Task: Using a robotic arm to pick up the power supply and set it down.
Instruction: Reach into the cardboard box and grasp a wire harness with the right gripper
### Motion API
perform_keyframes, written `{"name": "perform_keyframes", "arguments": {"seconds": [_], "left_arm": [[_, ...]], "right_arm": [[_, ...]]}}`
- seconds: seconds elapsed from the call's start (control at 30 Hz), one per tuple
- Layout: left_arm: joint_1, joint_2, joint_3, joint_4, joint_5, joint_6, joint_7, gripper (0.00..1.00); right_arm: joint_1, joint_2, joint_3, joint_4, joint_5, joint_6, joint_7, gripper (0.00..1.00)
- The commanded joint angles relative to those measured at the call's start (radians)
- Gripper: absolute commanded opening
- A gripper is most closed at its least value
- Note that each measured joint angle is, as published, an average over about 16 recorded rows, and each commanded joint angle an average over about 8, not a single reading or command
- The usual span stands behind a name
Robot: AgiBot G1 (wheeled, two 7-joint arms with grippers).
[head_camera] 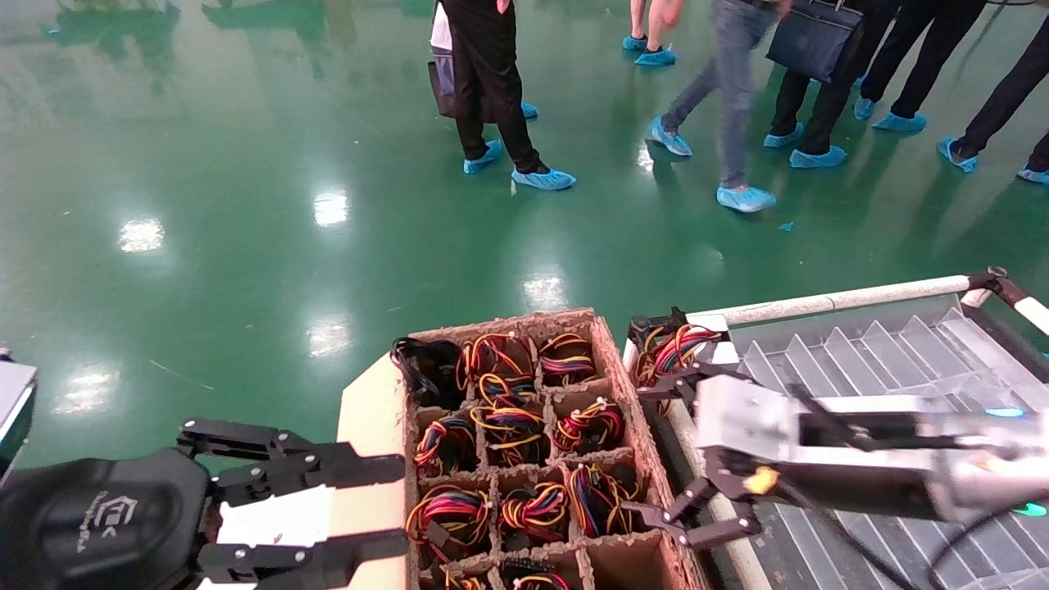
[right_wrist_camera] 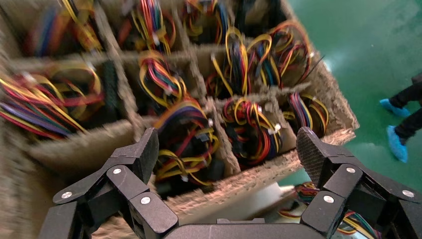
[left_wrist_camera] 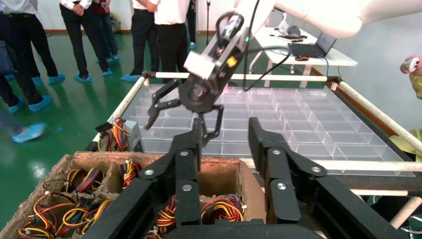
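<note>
My right gripper (head_camera: 641, 451), on the silver-grey forearm, hangs open over the right wall of the cardboard crate (head_camera: 627, 385), holding nothing. In its own wrist view the right gripper (right_wrist_camera: 229, 149) spans the crate wall with wire bundles below. One power supply (head_camera: 676, 348), a silver box with a red, yellow and black wire bundle, lies in the far-left corner of the clear tray, just beyond the gripper. From the left wrist that power supply (left_wrist_camera: 122, 135) sits below the right gripper (left_wrist_camera: 181, 117). Several more supplies fill the crate cells.
My left gripper (head_camera: 400, 506) is closing at the crate's left side; its wrist view shows the left gripper (left_wrist_camera: 226, 129) above an empty crate cell. The clear divided tray (head_camera: 860, 352) has a white pipe frame (head_camera: 819, 305). People stand on the green floor (head_camera: 246, 205) behind.
</note>
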Motion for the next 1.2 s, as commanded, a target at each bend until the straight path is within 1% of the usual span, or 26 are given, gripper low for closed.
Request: {"name": "perform_keyframes", "arguments": {"seconds": [0.03, 0.07, 0.1, 0.23, 0.27, 0.33, 0.37, 0.47, 0.53, 0.57, 0.6, 0.63, 0.73, 0.8, 0.83, 0.87, 1.2], "left_arm": [[0.0, 0.0, 0.0, 0.0, 0.0, 0.0, 0.0, 0.0], [0.0, 0.0, 0.0, 0.0, 0.0, 0.0, 0.0, 0.0], [0.0, 0.0, 0.0, 0.0, 0.0, 0.0, 0.0, 0.0], [0.0, 0.0, 0.0, 0.0, 0.0, 0.0, 0.0, 0.0], [0.0, 0.0, 0.0, 0.0, 0.0, 0.0, 0.0, 0.0], [0.0, 0.0, 0.0, 0.0, 0.0, 0.0, 0.0, 0.0], [0.0, 0.0, 0.0, 0.0, 0.0, 0.0, 0.0, 0.0], [0.0, 0.0, 0.0, 0.0, 0.0, 0.0, 0.0, 0.07], [0.0, 0.0, 0.0, 0.0, 0.0, 0.0, 0.0, 0.14], [0.0, 0.0, 0.0, 0.0, 0.0, 0.0, 0.0, 0.19], [0.0, 0.0, 0.0, 0.0, 0.0, 0.0, 0.0, 0.28], [0.0, 0.0, 0.0, 0.0, 0.0, 0.0, 0.0, 0.4], [0.0, 0.0, 0.0, 0.0, 0.0, 0.0, 0.0, 0.71], [0.0, 0.0, 0.0, 0.0, 0.0, 0.0, 0.0, 0.89], [0.0, 0.0, 0.0, 0.0, 0.0, 0.0, 0.0, 0.96], [0.0, 0.0, 0.0, 0.0, 0.0, 0.0, 0.0, 1.0], [0.0, 0.0, 0.0, 0.0, 0.0, 0.0, 0.0, 1.0]], "right_arm": [[0.019, -0.025, -0.024, 0.002, -0.068, 0.02, 0.0, 0.9], [0.027, -0.036, -0.033, 0.003, -0.094, 0.028, -0.005, 0.81], [0.035, -0.048, -0.041, 0.003, -0.117, 0.035, -0.011, 0.7], [0.06, -0.093, -0.072, 0.004, -0.203, 0.061, -0.031, 0.2], [0.064, -0.103, -0.078, 0.004, -0.22, 0.068, -0.033, 0.1], [0.069, -0.12, -0.089, 0.003, -0.252, 0.081, -0.037, 0.01], [0.071, -0.127, -0.094, 0.002, -0.267, 0.087, -0.037, 0.0], [0.069, -0.147, -0.106, -0.001, -0.303, 0.108, -0.037, 0.0], [0.066, -0.158, -0.115, -0.003, -0.326, 0.118, -0.036, 0.0], [0.065, -0.164, -0.12, -0.005, -0.336, 0.122, -0.035, 0.0], [0.063, -0.169, -0.124, -0.006, -0.345, 0.125, -0.034, 0.0], [0.061, -0.175, -0.128, -0.007, -0.353, 0.128, -0.033, 0.0], [0.059, -0.187, -0.138, -0.01, -0.372, 0.133, -0.031, 0.0], [0.058, -0.193, -0.141, -0.012, -0.378, 0.136, -0.03, 0.0], [0.057, -0.196, -0.142, -0.013, -0.381, 0.138, -0.03, 0.0], [0.057, -0.198, -0.143, -0.014, -0.383, 0.139, -0.03, 0.0], [0.058, -0.211, -0.147, -0.027, -0.405, 0.157, -0.03, 0.0]]}}
